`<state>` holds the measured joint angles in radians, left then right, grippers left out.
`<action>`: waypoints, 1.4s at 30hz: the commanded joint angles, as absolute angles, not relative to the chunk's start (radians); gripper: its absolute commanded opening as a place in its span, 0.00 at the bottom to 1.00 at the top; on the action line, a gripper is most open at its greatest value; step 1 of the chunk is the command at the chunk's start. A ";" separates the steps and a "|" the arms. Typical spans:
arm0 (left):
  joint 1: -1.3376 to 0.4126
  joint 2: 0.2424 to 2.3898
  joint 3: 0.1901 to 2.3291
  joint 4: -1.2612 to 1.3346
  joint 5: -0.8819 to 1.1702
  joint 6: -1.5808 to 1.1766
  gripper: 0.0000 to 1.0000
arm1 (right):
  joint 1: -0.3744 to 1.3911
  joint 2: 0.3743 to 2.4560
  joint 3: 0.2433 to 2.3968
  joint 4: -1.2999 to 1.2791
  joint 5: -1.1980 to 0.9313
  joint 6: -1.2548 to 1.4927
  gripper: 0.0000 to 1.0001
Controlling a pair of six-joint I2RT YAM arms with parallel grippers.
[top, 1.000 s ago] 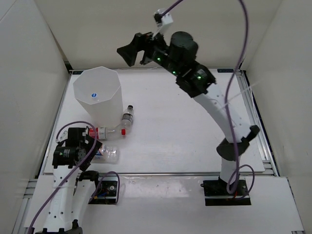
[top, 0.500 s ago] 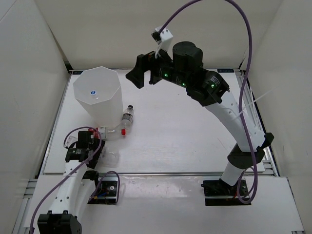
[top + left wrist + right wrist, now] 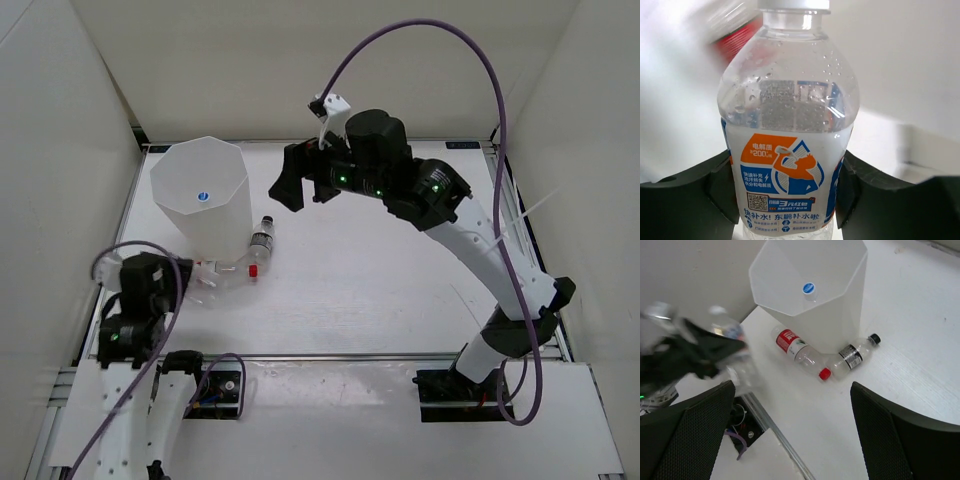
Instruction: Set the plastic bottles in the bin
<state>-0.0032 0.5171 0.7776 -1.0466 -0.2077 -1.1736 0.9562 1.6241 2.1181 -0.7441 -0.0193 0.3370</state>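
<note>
Between the left gripper's (image 3: 785, 187) jaws, clamped tight, sat the labelled bottle (image 3: 787, 125), not yet binned. Below the wide-apart right gripper (image 3: 792, 435), a blue-capped bottle (image 3: 809, 288) was inside the bin (image 3: 840, 325); the red-capped bottle (image 3: 797, 352) and dark-capped bottle (image 3: 852, 356) lay beside its base, yet to be collected.

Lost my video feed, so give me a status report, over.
Left end effector shut on multicoloured-label bottle. Right end effector open, empty. Red-capped bottle and dark-capped bottle lie beside bin; nothing blocks it.
</note>
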 commanded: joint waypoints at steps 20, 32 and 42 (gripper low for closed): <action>-0.106 1.131 1.476 -0.618 -0.468 -0.621 1.00 | 0.657 1.752 1.820 -0.655 -0.297 0.771 0.99; -0.155 0.677 1.301 -0.805 -0.673 -0.635 1.00 | 0.647 2.215 1.951 -0.575 -0.520 0.836 0.99; -0.155 0.494 1.036 -1.236 -0.649 -1.031 1.00 | 0.675 2.463 2.086 -0.396 -0.660 0.989 0.99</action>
